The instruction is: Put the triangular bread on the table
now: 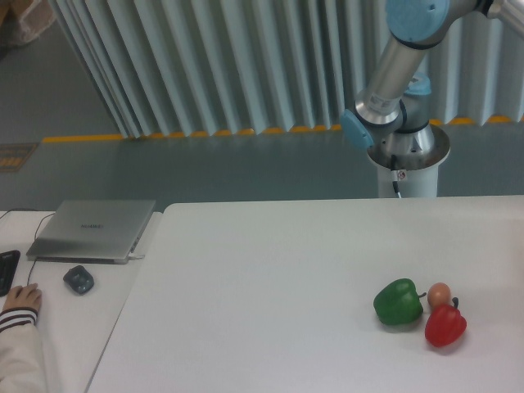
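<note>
The triangular bread is out of view. Only part of my arm (pixel 393 74) shows, rising from its base at the back right and leaving the frame at the top right; the gripper itself is outside the picture. The white table (pixel 270 278) fills the lower middle and right.
A green pepper (pixel 399 302), a small orange-tan ball (pixel 439 293) and a red pepper (pixel 444 325) sit together at the table's right. On the lower desk to the left lie a closed laptop (pixel 92 229), a mouse (pixel 79 279) and a person's hand (pixel 20 300).
</note>
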Controlling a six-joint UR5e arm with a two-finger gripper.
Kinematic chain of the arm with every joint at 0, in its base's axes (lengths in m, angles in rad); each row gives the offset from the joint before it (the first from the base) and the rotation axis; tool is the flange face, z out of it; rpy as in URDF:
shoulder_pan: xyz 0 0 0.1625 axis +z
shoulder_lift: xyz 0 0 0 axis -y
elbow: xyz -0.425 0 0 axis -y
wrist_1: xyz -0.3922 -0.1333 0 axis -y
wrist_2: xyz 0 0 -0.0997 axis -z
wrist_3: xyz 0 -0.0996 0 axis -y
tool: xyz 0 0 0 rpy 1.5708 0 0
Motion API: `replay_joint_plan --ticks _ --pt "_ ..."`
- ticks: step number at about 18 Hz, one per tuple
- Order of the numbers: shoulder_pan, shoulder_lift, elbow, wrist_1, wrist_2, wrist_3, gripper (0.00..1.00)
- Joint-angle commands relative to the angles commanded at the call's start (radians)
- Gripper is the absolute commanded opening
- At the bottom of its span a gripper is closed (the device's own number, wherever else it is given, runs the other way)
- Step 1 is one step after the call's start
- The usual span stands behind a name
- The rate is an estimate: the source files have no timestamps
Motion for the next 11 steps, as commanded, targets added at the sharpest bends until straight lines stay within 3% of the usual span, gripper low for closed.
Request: replay_joint_plan --ticks 2,5,11 --pt "-0.009 0.003 0.005 -0.002 0.057 0.000 0.09" --pt "-0.014 0.012 0.018 -0.041 0.040 0.000 0.09" --pt "-0.006 0.078 0.029 -0.208 -0.101 -0.026 0.09"
